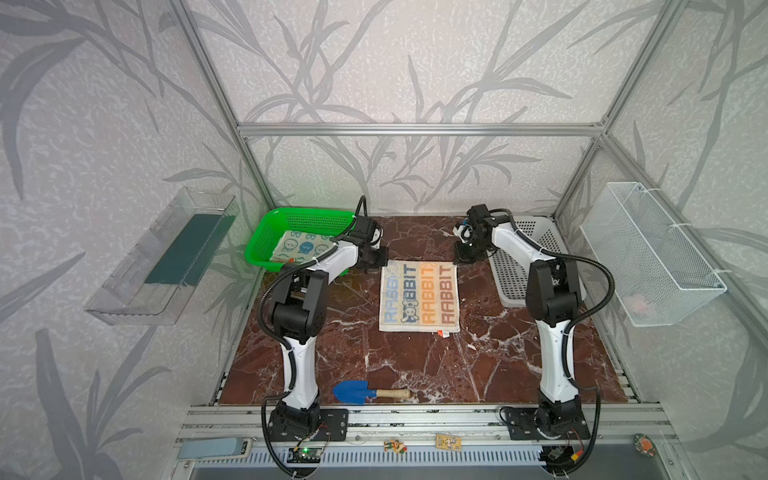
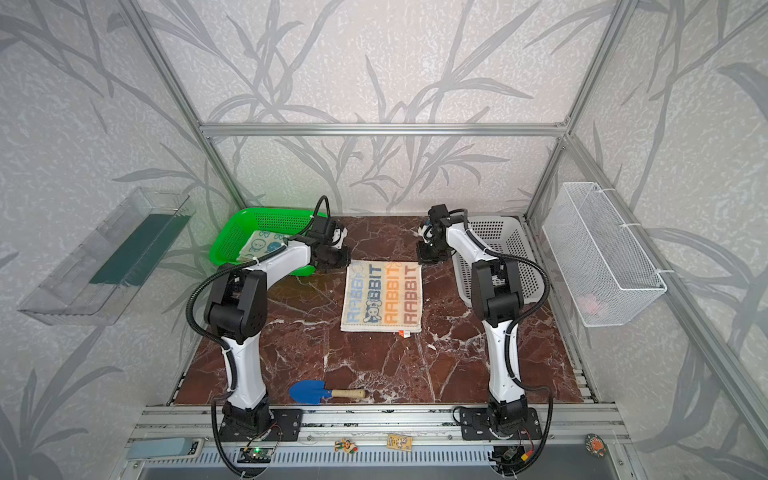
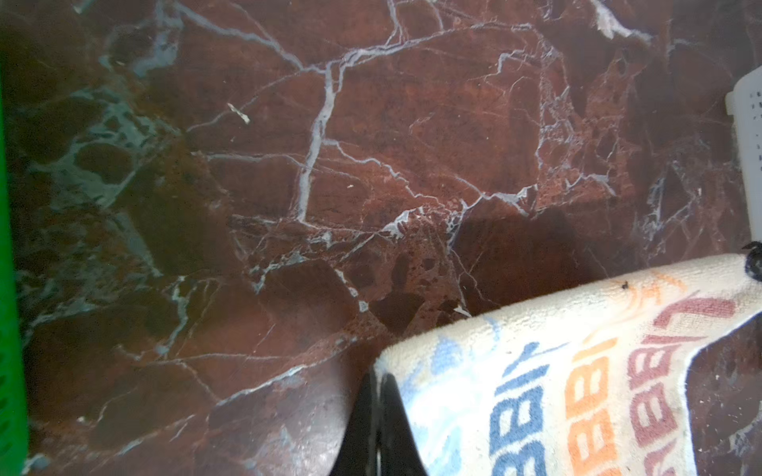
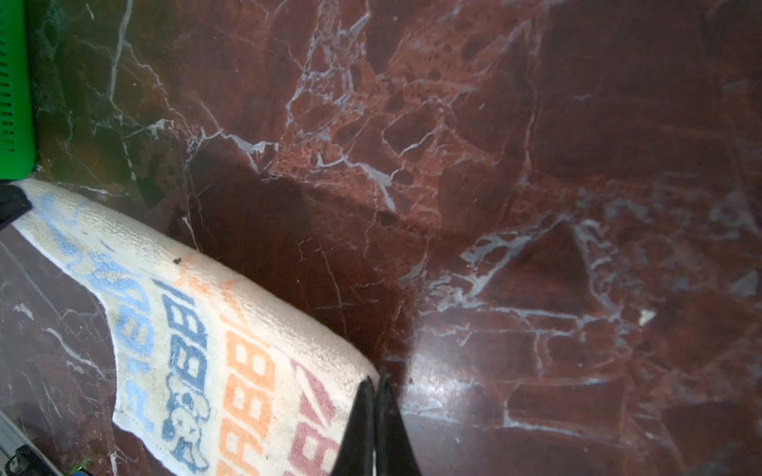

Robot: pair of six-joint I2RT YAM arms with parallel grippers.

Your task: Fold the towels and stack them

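The orange-blue striped towel with "RABBIT" lettering (image 1: 419, 297) (image 2: 384, 297) lies spread in the middle of the marble table. My left gripper (image 1: 380, 264) (image 3: 379, 373) is shut on its far left corner. My right gripper (image 1: 459, 259) (image 4: 375, 379) is shut on its far right corner. Both wrist views show the far edge of this towel (image 3: 556, 391) (image 4: 206, 350) raised a little off the table between the two grips. A cream towel with blue bunny faces (image 1: 305, 245) (image 2: 266, 245) lies in the green basket (image 1: 291, 214), behind my left arm.
A pale perforated basket (image 1: 515, 266) stands at the back right under my right arm. A blue trowel with a wooden handle (image 1: 353, 391) lies near the front edge. A wire basket (image 1: 648, 253) and a clear bin (image 1: 166, 257) hang on the side walls.
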